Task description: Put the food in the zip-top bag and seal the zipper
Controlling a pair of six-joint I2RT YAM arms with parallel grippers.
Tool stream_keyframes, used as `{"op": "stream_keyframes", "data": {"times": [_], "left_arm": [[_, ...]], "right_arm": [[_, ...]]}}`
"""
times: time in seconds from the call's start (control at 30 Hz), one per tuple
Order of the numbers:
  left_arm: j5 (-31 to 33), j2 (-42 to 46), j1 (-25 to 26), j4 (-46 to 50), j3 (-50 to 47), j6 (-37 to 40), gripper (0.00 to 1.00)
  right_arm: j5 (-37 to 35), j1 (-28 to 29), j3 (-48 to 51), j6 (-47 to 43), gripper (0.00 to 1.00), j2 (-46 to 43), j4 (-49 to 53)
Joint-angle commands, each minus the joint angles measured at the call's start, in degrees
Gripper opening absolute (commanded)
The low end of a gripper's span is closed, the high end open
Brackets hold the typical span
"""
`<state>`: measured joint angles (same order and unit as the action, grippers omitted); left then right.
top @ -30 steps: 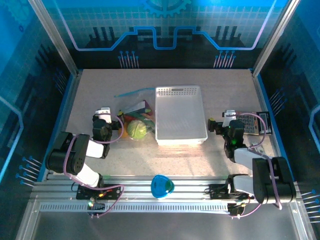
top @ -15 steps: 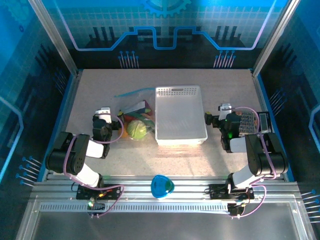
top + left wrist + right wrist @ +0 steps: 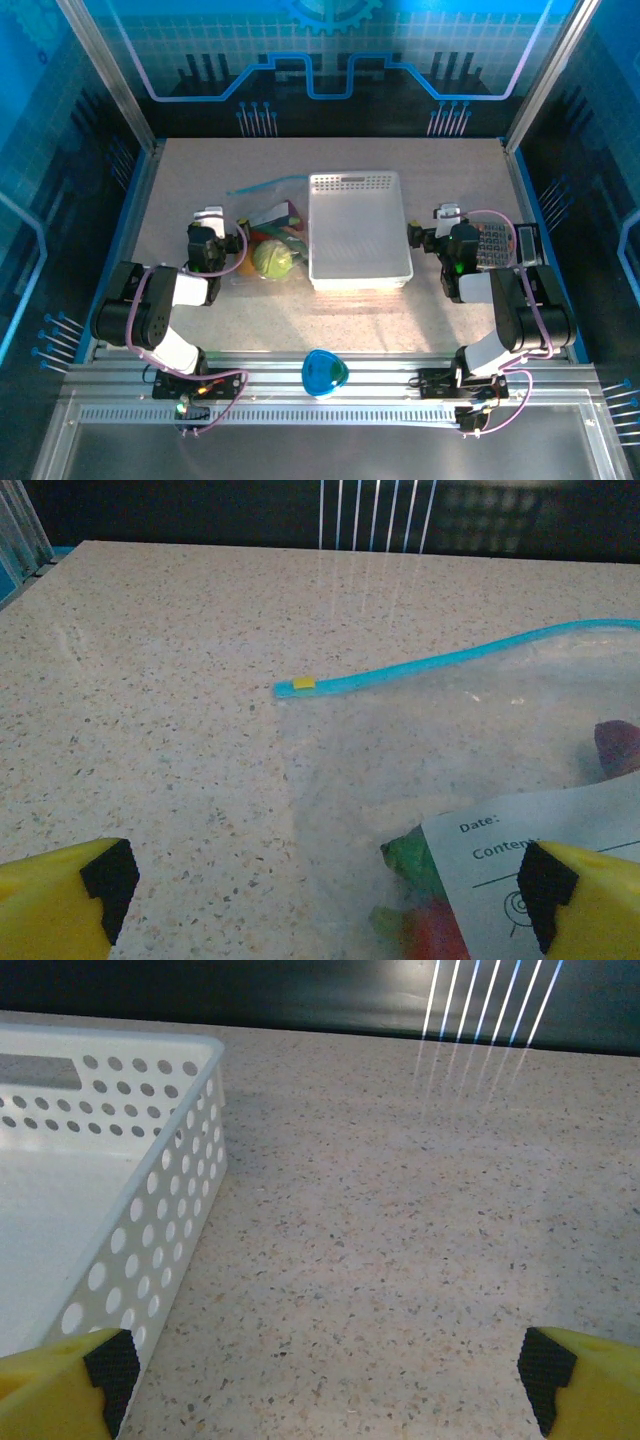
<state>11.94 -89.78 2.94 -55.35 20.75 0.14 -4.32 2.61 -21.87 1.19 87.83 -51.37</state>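
Note:
The clear zip-top bag (image 3: pixel 262 222) lies flat just left of the white basket. Its light-blue zipper (image 3: pixel 266 185) runs along the far edge. The food shows through the plastic: a round light-green cabbage (image 3: pixel 272 260) and red and green pieces (image 3: pixel 428 905) beside a white label. In the left wrist view the zipper (image 3: pixel 450 660) crosses ahead, a small yellow tab at its left end. My left gripper (image 3: pixel 213 232) (image 3: pixel 325 892) is open and low, at the bag's near left corner. My right gripper (image 3: pixel 447 230) (image 3: pixel 325 1375) is open over bare table, just right of the basket.
The white perforated basket (image 3: pixel 358 262) (image 3: pixel 150 1210) stands mid-table with nothing in it. A calculator (image 3: pixel 498 246) lies at the right edge behind the right arm. A blue round object (image 3: pixel 324 372) sits on the front rail. Blue frame walls enclose the table.
My right arm has swung forward and left, up to the basket's right side. The left gripper has crept slightly forward along the bag. Both stay open.

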Motion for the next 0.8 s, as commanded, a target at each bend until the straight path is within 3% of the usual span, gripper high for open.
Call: {"op": "stream_keyframes", "data": {"times": [0.0,0.53,0.77], "left_arm": [[-0.8,0.9,-0.4,1.7,0.6,0.2,0.99],[-0.7,0.9,-0.4,1.7,0.7,0.3,0.99],[-3.9,1.0,-0.7,2.4,0.9,0.8,0.99]], "right_arm": [[0.8,0.8,-1.0,-1.6,1.00,0.5,0.4],[0.8,0.8,-1.0,-1.6,1.00,0.5,0.4],[0.8,0.8,-1.0,-1.6,1.00,0.5,0.5]]}}
